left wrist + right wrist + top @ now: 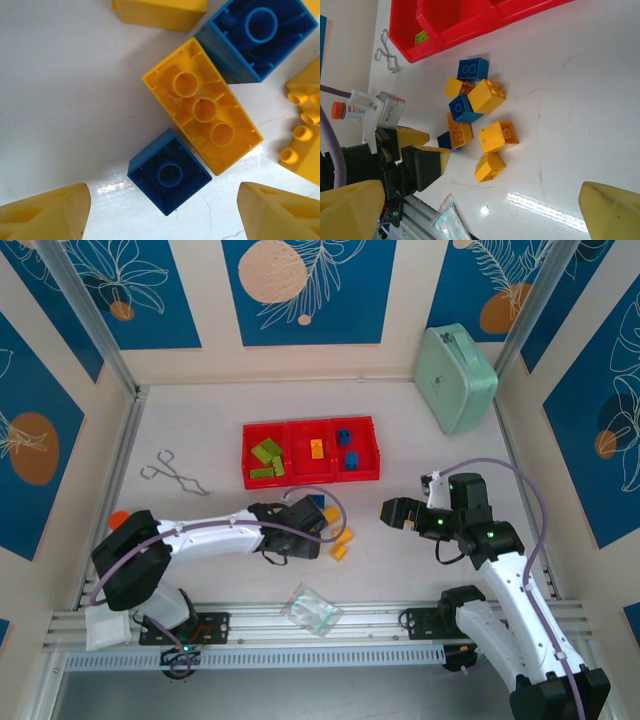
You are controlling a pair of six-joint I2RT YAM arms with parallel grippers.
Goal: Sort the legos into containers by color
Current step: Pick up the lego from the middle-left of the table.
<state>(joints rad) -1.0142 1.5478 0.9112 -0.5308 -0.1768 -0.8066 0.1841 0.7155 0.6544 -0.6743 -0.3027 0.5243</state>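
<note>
Left gripper [164, 187], jaws spread wide, hovers over the small blue brick [170, 171]; next it must drop, pinch, then carry to the right-hand red bin [364, 472].

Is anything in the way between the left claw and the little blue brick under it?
Nothing visible is. The open left gripper hangs right over the small blue brick. A long yellow brick lies close against one side of it, though, and might get nudged when the gripper closes.
</note>
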